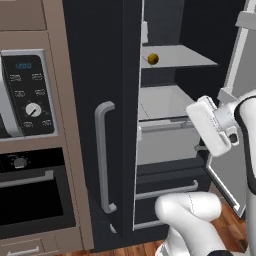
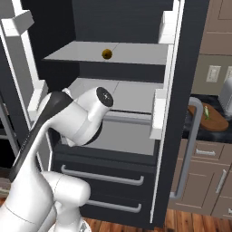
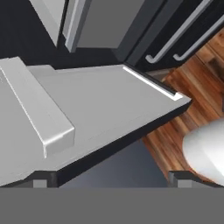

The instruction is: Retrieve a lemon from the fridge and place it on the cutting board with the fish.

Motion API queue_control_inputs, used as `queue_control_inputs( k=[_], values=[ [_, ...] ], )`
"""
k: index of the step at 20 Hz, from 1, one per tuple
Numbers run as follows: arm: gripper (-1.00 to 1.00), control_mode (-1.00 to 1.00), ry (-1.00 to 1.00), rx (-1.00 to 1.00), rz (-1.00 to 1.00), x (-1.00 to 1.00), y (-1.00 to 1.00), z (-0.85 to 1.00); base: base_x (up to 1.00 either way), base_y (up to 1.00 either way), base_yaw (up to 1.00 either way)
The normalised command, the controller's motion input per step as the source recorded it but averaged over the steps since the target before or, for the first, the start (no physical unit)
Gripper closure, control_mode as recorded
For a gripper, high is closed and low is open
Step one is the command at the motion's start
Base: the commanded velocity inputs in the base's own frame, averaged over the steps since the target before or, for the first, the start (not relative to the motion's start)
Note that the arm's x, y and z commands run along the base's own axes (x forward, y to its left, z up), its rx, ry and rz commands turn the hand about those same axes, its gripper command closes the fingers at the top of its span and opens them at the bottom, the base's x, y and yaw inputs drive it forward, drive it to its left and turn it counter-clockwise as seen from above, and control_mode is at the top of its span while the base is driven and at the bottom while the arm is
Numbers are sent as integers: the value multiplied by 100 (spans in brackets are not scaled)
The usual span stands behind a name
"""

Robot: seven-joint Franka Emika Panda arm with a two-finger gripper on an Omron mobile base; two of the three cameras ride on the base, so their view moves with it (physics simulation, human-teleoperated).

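- Yellow and small, the lemon sits alone on the upper grey shelf inside the fridge; in the right base view it looks darker, a round olive-yellow spot near the middle of that shelf.
- Charcoal fridge body, with the left door open, its long grey bar handle running vertically, and the right door swung wide open, grey bins showing on its inner face.
- Below the lemon's shelf lies a second grey shelf, then a pale drawer front, then two dark drawers with horizontal grey handles.
- The white arm's wrist and hand hang in front of the lower shelf, well below the lemon and apart from it; the upper shelf's front edge lies between the hand and the fruit.
- The gripper has its two dark tips standing far apart at the bottom of the hand view, with nothing between them; it looks down over a grey door bin ledge and the wooden floor.
- To the fridge's right, on the dark table, rests the reddish-brown cutting board with the slim greenish fish lying on it.
- Left of the fridge stands a brown-framed column with a microwave above an oven.
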Motion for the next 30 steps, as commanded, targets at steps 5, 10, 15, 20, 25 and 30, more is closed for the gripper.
queue_control_inputs(
  k=[5,10,15,20,25,30],
  values=[
    [-100,-100,-4,6,2,23,6,-40,0,0,0],
    [-100,-100,0,1,1,4,42,-28,0,0,0],
    [-100,-100,0,0,3,13,45,-29,0,0,0],
    [-100,-100,1,0,9,17,16,-37,0,0,0],
    [-100,-100,0,1,12,34,21,-54,0,0,0],
    [-100,-100,0,2,14,34,19,-59,0,0,0]
  ],
)
